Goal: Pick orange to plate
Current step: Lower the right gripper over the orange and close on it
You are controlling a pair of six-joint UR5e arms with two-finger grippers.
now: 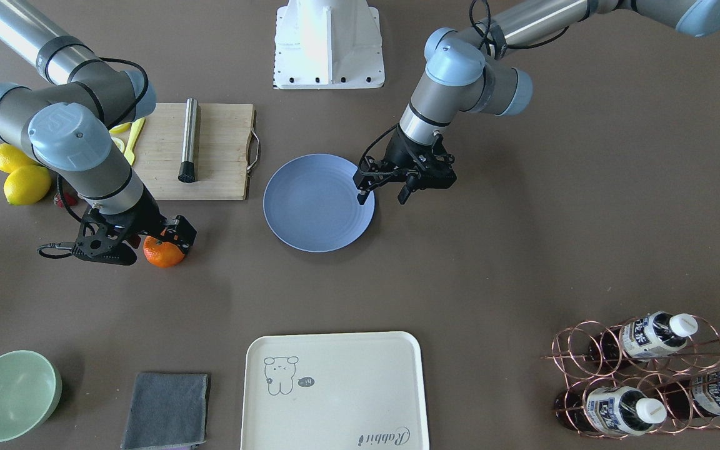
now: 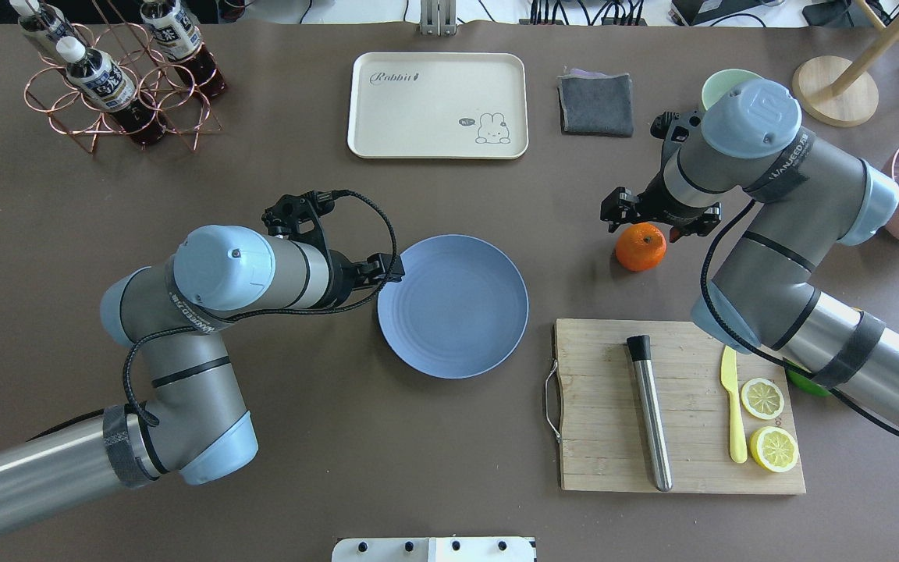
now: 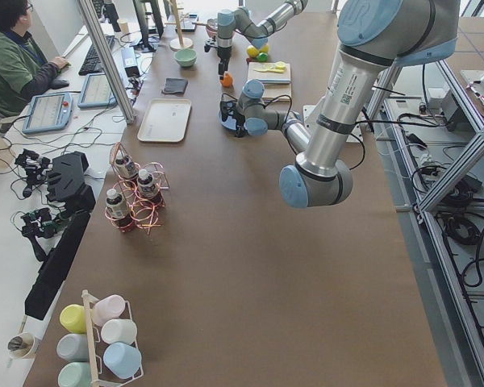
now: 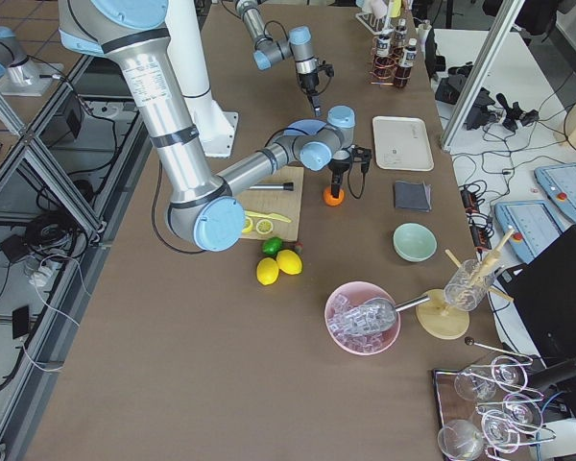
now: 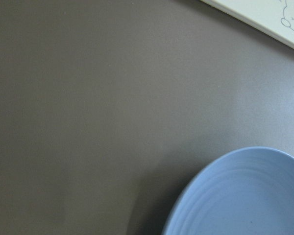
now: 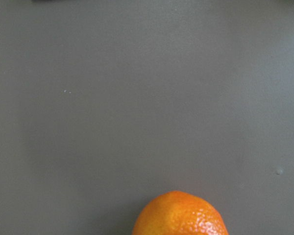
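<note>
We find the plate [image 2: 453, 306] centred on the table [image 2: 387, 468], the orange [image 2: 640, 247] to its right, the cutting board [image 2: 605, 437] nearer than the orange, the tray [image 2: 438, 105] far beyond the plate.

Orange [image 6: 180, 215] skin is pebbly with a bit of shine. The plate [image 2: 453, 306] is matte, smooth apart from faint rings. Right beside the plate, the cutting board [image 2: 605, 437] is pale bare wood with visible grain, and the rod [image 2: 650, 421] on it is brushed metal. The table [image 2: 418, 468] is matte brown all over.

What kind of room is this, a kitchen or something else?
Probably a robotics lab, not a kitchen: an operator sits by control tablets, and loose cables lie around.
</note>
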